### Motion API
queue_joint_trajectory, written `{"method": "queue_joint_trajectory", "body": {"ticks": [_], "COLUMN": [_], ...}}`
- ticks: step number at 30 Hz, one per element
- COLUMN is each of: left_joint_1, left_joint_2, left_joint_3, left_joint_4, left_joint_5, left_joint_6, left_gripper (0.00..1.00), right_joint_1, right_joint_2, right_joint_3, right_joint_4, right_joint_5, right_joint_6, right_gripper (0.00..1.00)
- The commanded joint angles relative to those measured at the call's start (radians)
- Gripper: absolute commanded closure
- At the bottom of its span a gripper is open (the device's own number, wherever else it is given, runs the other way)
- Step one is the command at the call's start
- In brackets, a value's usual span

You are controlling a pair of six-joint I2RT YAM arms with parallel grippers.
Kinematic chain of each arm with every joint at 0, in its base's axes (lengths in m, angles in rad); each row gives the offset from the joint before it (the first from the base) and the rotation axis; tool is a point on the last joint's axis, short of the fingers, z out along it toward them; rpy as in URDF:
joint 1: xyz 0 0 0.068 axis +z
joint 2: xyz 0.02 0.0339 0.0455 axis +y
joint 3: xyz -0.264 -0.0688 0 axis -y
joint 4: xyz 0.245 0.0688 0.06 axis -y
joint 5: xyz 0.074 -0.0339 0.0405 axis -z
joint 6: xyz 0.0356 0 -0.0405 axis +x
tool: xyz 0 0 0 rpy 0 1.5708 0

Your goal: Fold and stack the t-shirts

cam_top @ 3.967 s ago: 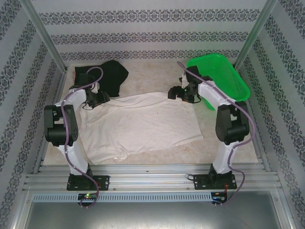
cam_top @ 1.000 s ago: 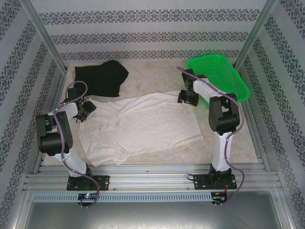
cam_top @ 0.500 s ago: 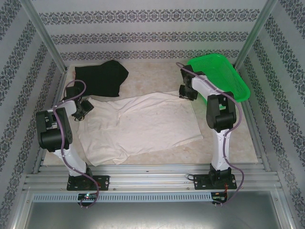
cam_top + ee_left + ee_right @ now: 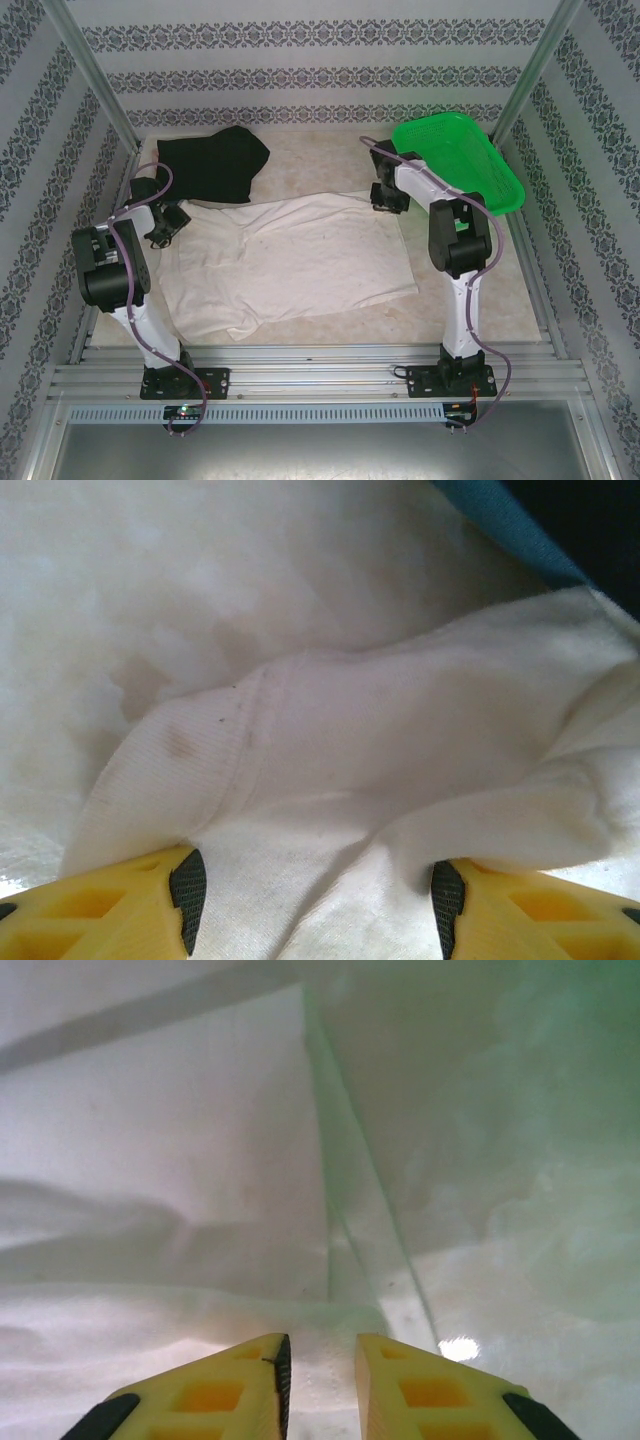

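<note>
- The white t-shirt (image 4: 290, 260) lies spread out in the middle of the tabletop (image 4: 320, 160). It has some bumps, and its near left corner curls over.
- The black t-shirt (image 4: 215, 165) sits in a bunch at the far left, just beside the white one's far left corner.
- A green basket (image 4: 470, 160) stands at the far right.
- The left pincer (image 4: 316, 890) is down at the far left corner of the white t-shirt. Its yellow fingers (image 4: 120, 910) are spread wide, and a fold of white cloth lies between them. They are not pinching it.
- The right pincer (image 4: 321, 1350) is down at the far right corner, near the basket. Its fingers (image 4: 200, 1400) are almost pressed together, with just a thin gap. The edge of the cloth is right at the tips. We cannot tell if any cloth is caught in there.
- We think the shirt is soft, light and floppy. It will sag and will not keep its shape when lifted.
- We think the two far corners are the best places to take hold, right on the hem where the cloth is thicker.
- A tiny pinch could slip off, so each pincer needs a good bite of cloth.
- Both corners should go up together, or the shirt will twist.
</note>
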Motion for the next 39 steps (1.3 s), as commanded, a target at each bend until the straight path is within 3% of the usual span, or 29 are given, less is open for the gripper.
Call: {"method": "queue_joint_trajectory", "body": {"ticks": [1,8,11,18,32,36,39], "left_joint_1": [0.017,0.018,0.023,0.053,0.082,0.083,0.083], "left_joint_2": [0.048,0.060,0.061,0.067,0.117,0.125,0.116], "left_joint_3": [-0.006,-0.004,-0.003,0.000,0.055,0.065,0.062], "left_joint_4": [-0.062,-0.058,-0.060,-0.066,-0.106,-0.105,-0.079], "left_joint_5": [0.005,0.020,0.024,0.044,0.057,0.066,0.103], "left_joint_6": [0.022,0.028,0.035,0.057,0.099,0.104,0.107], "left_gripper": [0.37,0.37,0.37,0.38,0.41,0.40,0.39], "right_joint_1": [0.013,0.018,0.016,0.017,0.024,0.031,0.032], "right_joint_2": [-0.010,0.017,0.014,0.019,-0.017,-0.013,-0.019], "right_joint_3": [-0.030,-0.014,-0.020,-0.019,-0.048,-0.076,-0.074], "right_joint_4": [-0.014,-0.022,-0.018,-0.036,-0.059,-0.050,-0.063], "right_joint_5": [0.025,0.043,0.054,0.107,0.162,0.120,0.114], "right_joint_6": [0.004,0.014,0.011,-0.001,-0.096,-0.093,-0.078], "right_gripper": [0.71,0.69,0.74,1.00,1.00,0.99,0.83]}}
